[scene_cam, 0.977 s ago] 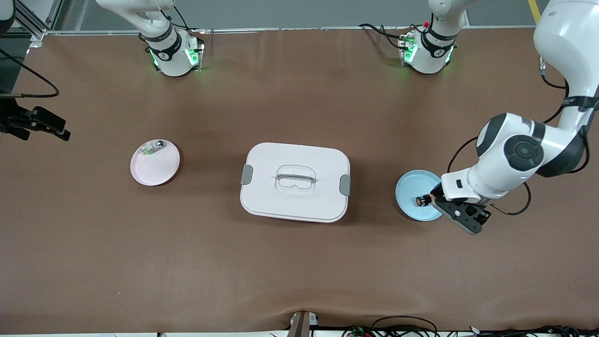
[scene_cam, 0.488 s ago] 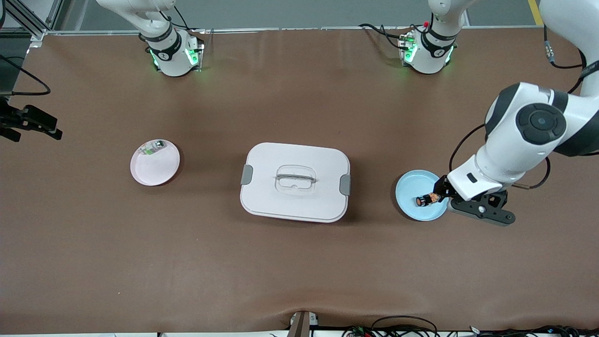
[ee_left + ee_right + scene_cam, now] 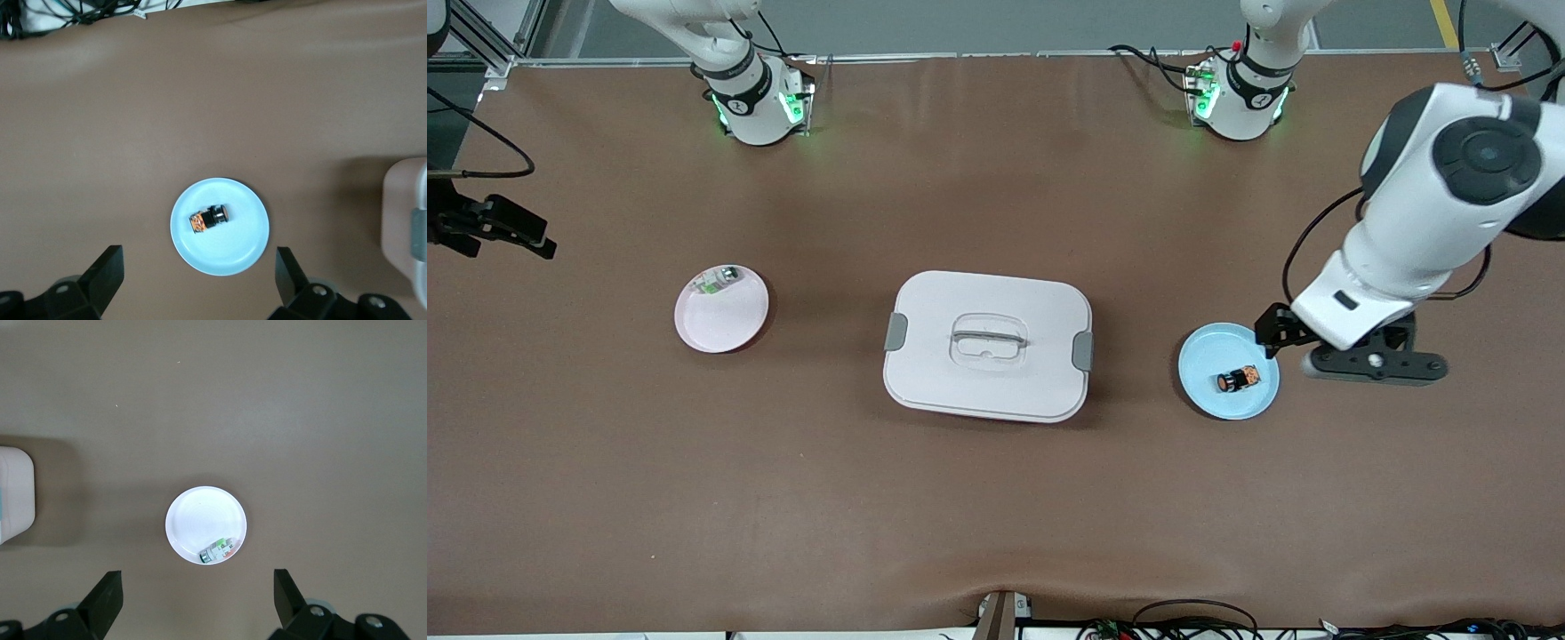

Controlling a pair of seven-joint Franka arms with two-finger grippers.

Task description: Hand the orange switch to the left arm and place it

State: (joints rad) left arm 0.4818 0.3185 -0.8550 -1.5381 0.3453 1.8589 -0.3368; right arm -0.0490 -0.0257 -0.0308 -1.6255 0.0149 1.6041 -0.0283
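1. Left hand (image 3: 1325,351): fingers spread wide and empty, hanging above the table beside the blue plate (image 3: 1200,360) at the left arm's end of the table.
2. Orange switch (image 3: 1239,380): lying on its side on the blue plate, free of any grip; the left wrist view shows it near the plate's middle (image 3: 208,219).
3. Right hand (image 3: 193,613): fingers also spread and empty, held high above the pink plate (image 3: 725,324) at the right arm's end of the table; this arm waits.
4. Pink plate contents: a small whitish-green part (image 3: 716,283) sits at its rim.
5. Box (image 3: 987,345): closed, lying on the table between the two plates.
6. Step in hand: judged to be the left hand's retreat after setting the switch down.
7. Next move: the left hand must go on withdrawing, open, and leave the switch on the blue plate.
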